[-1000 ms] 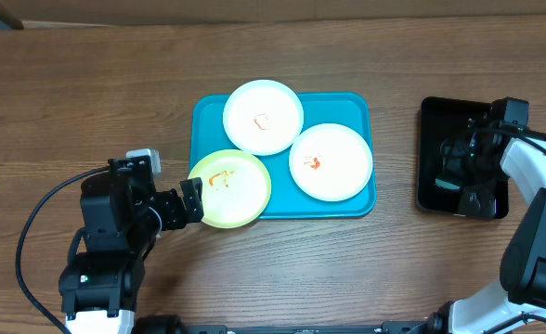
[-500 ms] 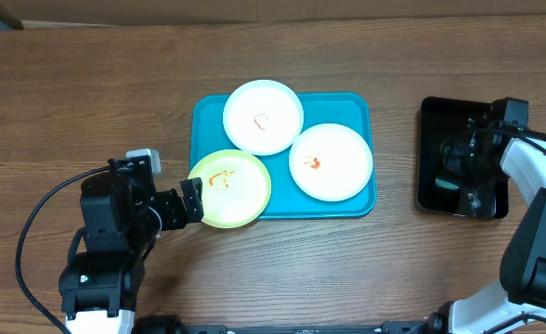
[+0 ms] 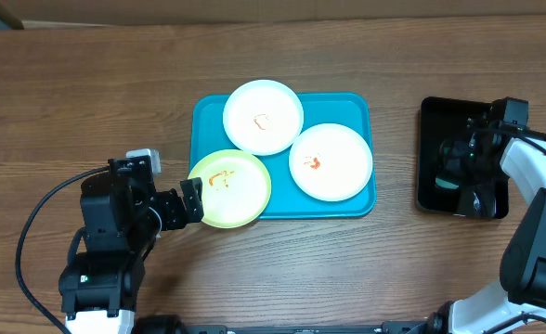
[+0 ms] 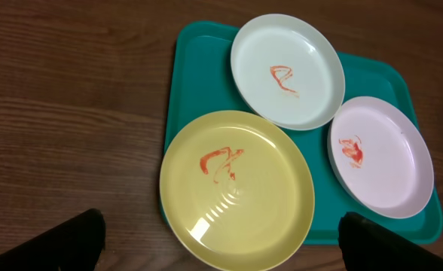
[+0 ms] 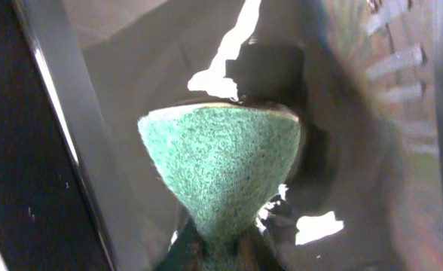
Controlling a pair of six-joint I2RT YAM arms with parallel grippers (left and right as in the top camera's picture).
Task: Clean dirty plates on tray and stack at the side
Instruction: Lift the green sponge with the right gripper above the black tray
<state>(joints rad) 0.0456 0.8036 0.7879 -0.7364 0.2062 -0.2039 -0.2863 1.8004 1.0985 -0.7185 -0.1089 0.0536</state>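
The turquoise tray (image 3: 208, 121) holds two white plates, one at the back (image 3: 263, 116) and one on the right (image 3: 331, 161), both with orange-red smears. A pale yellow-green plate (image 3: 229, 188), also smeared, overhangs the tray's front left corner. My left gripper (image 3: 191, 199) is open at that plate's left edge. In the left wrist view its fingers (image 4: 223, 248) straddle the near rim of the yellow-green plate (image 4: 236, 188), with the white plates (image 4: 288, 71) (image 4: 380, 154) behind. My right gripper (image 3: 463, 176) is shut on a green sponge (image 5: 221, 165) over the black tray.
A glossy black tray (image 3: 435, 139) lies at the right of the wooden table, apart from the turquoise tray. Its shiny floor (image 5: 25, 150) fills the right wrist view. A black cable (image 3: 41, 209) loops on the table at the left of the left arm.
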